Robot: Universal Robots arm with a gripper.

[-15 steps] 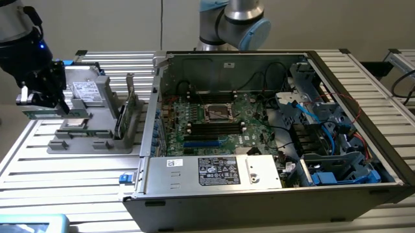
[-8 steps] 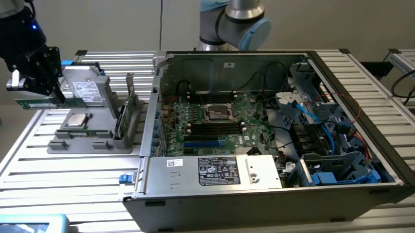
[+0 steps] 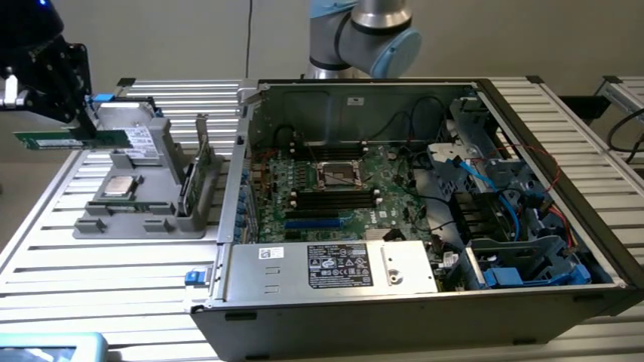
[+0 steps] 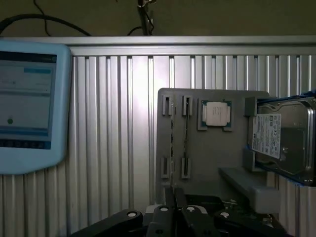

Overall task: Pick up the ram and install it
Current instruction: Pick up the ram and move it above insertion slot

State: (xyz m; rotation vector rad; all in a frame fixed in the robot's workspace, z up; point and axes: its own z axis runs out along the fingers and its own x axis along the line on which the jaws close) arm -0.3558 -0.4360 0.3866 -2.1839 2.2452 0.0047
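Note:
The ram [image 3: 62, 139] is a narrow green stick held level in the air at the exterior view's far left, above and beside the grey fixture [image 3: 141, 215]. My gripper [image 3: 81, 134] is shut on it, pinching it near its middle. In the wrist view my gripper [image 4: 173, 217] has its dark fingers [image 4: 163, 217] pressed together, and a dark green strip of the ram [image 4: 217, 202] runs behind them. The open computer case [image 3: 241, 151] lies to the exterior view's right, with black memory slots [image 3: 332, 200] on its motherboard.
The fixture [image 4: 237, 177] carries a silver processor chip [image 4: 216, 113] and a hard drive [image 4: 281, 143]; a thin card [image 3: 204, 170] stands upright on its edge. A blue-framed tablet [image 4: 29, 108] lies on the slatted table [image 3: 101, 264]. Cables and drive bays crowd the case's right half.

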